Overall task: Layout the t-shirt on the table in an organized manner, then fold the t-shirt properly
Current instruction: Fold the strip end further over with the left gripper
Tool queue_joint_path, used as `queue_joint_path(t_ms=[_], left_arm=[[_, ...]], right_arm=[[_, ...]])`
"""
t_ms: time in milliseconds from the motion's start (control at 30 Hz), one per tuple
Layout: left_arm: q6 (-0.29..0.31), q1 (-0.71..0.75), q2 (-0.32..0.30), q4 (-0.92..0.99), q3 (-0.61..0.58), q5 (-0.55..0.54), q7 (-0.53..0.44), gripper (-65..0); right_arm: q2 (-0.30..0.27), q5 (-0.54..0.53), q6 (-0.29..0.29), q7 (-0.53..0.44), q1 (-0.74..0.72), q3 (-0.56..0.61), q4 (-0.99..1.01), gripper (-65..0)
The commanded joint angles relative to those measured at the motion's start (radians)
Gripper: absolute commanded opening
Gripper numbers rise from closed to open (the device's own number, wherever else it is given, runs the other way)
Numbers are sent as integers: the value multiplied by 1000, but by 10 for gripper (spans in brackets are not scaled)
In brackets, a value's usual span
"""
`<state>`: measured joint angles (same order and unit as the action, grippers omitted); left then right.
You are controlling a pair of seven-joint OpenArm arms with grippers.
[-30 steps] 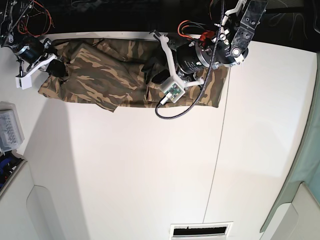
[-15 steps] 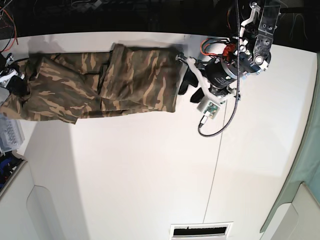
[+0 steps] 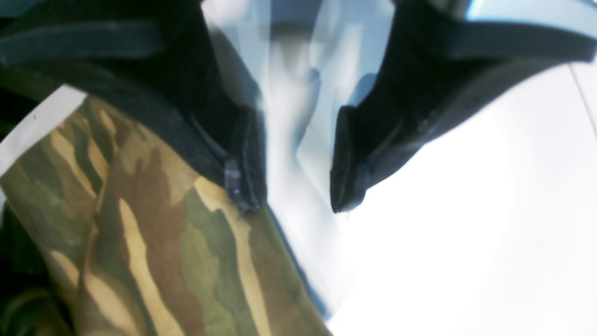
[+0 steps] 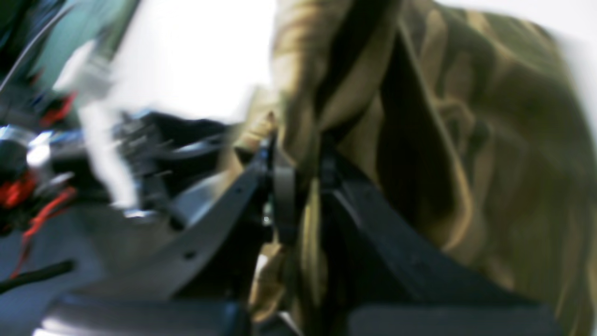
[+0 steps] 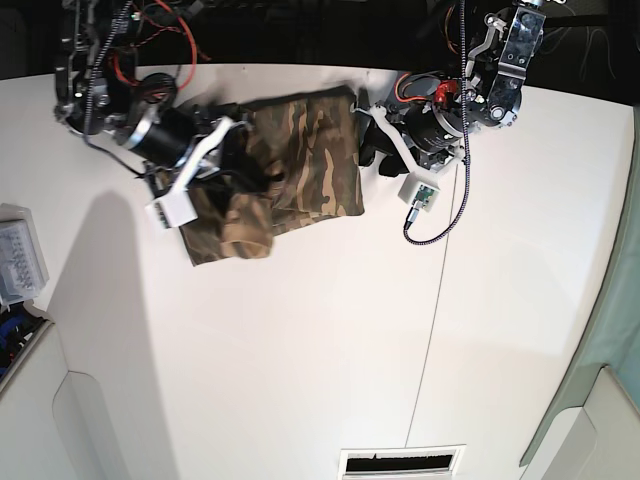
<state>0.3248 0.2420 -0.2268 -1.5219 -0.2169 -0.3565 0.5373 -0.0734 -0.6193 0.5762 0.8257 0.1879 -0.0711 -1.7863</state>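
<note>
One t-shirt [image 5: 300,165] on one table [image 5: 300,350]; two claws: left claw [image 3: 298,186], right claw [image 4: 303,186]

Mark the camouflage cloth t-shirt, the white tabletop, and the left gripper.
camouflage cloth t-shirt [image 5: 305,165]: base view, flat middle panel.
white tabletop [image 5: 300,350]: base view, bare surface near the shirt.
left gripper [image 3: 298,186]: left wrist view, gap between the open black fingertips.
</note>
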Motion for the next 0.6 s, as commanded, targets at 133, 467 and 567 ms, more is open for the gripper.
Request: queue_joint_path(t_ms=[133, 467, 567], left_arm=[[-8, -15, -4, 2, -1, 12, 35, -366], [-8, -18, -10, -106, 126, 6, 90, -366], [-39, -16, -50, -186, 208, -4, 110, -367]], right_arm=[[26, 59, 5, -34, -10, 169, -13, -347], [27, 67, 3, -66, -15, 154, -89, -305], [27, 67, 3, -80, -16, 76, -133, -306]])
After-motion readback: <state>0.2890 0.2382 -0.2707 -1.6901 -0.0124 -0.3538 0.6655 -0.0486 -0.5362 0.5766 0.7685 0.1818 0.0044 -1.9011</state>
